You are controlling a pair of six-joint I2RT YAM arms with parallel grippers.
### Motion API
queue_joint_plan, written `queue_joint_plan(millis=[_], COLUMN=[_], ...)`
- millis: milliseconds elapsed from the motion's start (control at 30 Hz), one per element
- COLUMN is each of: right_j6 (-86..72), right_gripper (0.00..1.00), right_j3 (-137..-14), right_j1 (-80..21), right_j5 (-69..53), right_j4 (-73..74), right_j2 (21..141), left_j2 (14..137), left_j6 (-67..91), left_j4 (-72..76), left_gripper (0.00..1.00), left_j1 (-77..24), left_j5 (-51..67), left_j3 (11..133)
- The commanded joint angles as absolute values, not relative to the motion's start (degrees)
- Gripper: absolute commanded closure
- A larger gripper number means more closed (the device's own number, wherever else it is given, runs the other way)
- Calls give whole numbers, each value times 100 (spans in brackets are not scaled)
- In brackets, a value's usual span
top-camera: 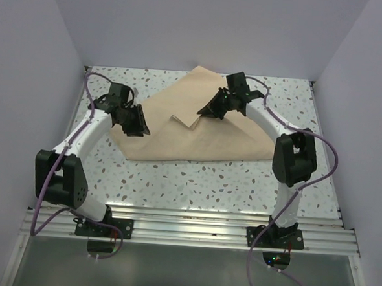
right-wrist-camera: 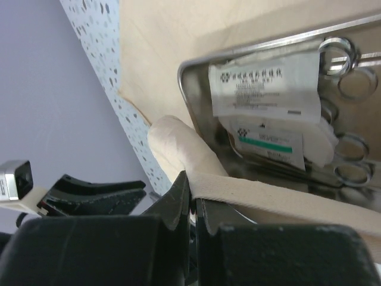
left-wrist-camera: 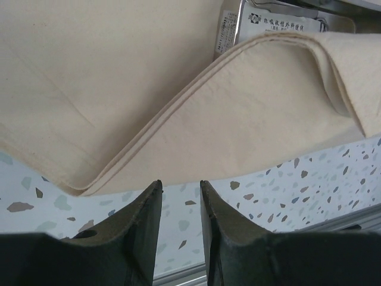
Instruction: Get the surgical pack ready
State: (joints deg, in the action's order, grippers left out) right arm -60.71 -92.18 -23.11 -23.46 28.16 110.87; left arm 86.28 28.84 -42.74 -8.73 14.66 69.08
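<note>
Wrapping step in hand. Tray [right-wrist-camera: 199, 101] with packets [right-wrist-camera: 265, 89], scissors [right-wrist-camera: 347, 64] is sat on cloth [top-camera: 178, 142]. Cloth edge is clamped by right gripper [right-wrist-camera: 191, 196], held up over tray. Left gripper [left-wrist-camera: 180, 187] slightly apart, empty, beside cloth. Next: flap must be pulled across, laid flat.

Speckled tabletop [top-camera: 195, 182], pale walls [top-camera: 26, 74], seemingly aluminium rail [top-camera: 186, 224].

The counter [top-camera: 208, 180] is viewed from above and behind the arm bases [top-camera: 105, 227]. The left wrist view is set low behind the left gripper [left-wrist-camera: 180, 187], facing the cloth [left-wrist-camera: 238, 119] ahead. The right wrist view is aimed closely past the right gripper [right-wrist-camera: 190, 182] at the tray [right-wrist-camera: 196, 83], which is seen in both.
</note>
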Motion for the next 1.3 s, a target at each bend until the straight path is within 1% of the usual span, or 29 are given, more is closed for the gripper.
queue_joint_plan(millis=[0, 433, 567, 967, 1267], right_j6=[-5836, -5783, -5810, -5783, -5731], right_gripper=[100, 100, 100, 100, 100], right_j3=[-9895, -10669, -11081, -12057, -12444], right_j1=[-2180, -1749, -1618, -1503, -1433], right_j5=[-2636, -2786, -2856, -3050, -3006], right_j4=[2971, 2953, 2979, 3146, 3296], right_j2=[11547, 12410, 12673, 13543, 13991], left_j2=[8762, 9079, 9141, 9430, 9668], left_j6=[2646, 2426, 2391, 2303, 2277], left_j4=[-4157, -4262, -4280, -4271, -4263], left_gripper=[65, 65, 65, 65, 65], left_j1=[-765, -528, -483, -431, -431], left_j5=[1547, 1476, 1450, 1512, 1635], left_j3=[7198, 7479, 7515, 7602, 7725])
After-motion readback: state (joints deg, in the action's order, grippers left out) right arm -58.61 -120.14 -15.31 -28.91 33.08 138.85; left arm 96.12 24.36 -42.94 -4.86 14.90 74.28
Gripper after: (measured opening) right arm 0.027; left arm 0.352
